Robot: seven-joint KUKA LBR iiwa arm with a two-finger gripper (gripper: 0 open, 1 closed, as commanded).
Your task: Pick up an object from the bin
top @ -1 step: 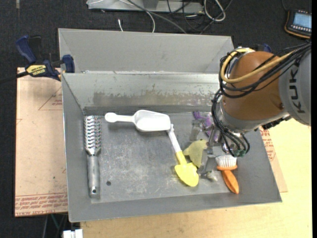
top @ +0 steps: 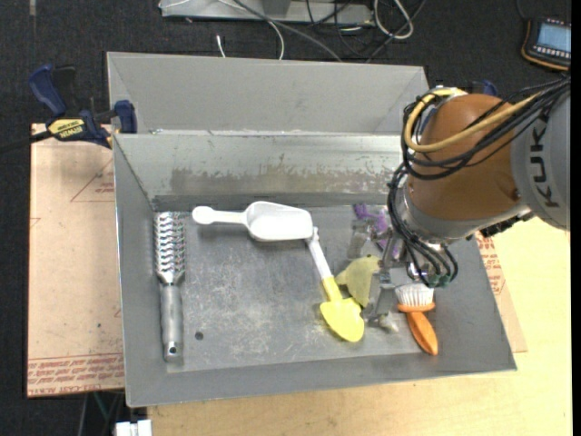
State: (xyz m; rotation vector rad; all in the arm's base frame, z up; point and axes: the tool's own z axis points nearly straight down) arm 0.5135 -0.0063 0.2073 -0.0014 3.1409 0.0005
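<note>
Clutter lay gathered in the lower right part of the grey bin point(top: 245, 312), and the gripper point(top: 381, 303) hung low among it, beneath the arm's orange cover point(top: 463, 157). Just to its left lay a pale yellow-green piece point(top: 359, 278) and a yellow spatula point(top: 342, 320) with a white handle; just to its right lay an orange-handled brush point(top: 420, 321) with white bristles. Whether the pincer was spread or pressed together could not be told, nor whether it pinched anything. A purple thing point(top: 368, 213) lay behind it. Well apart to the left lay a white scoop point(top: 272, 222) and a silver hairbrush point(top: 169, 271).
</note>
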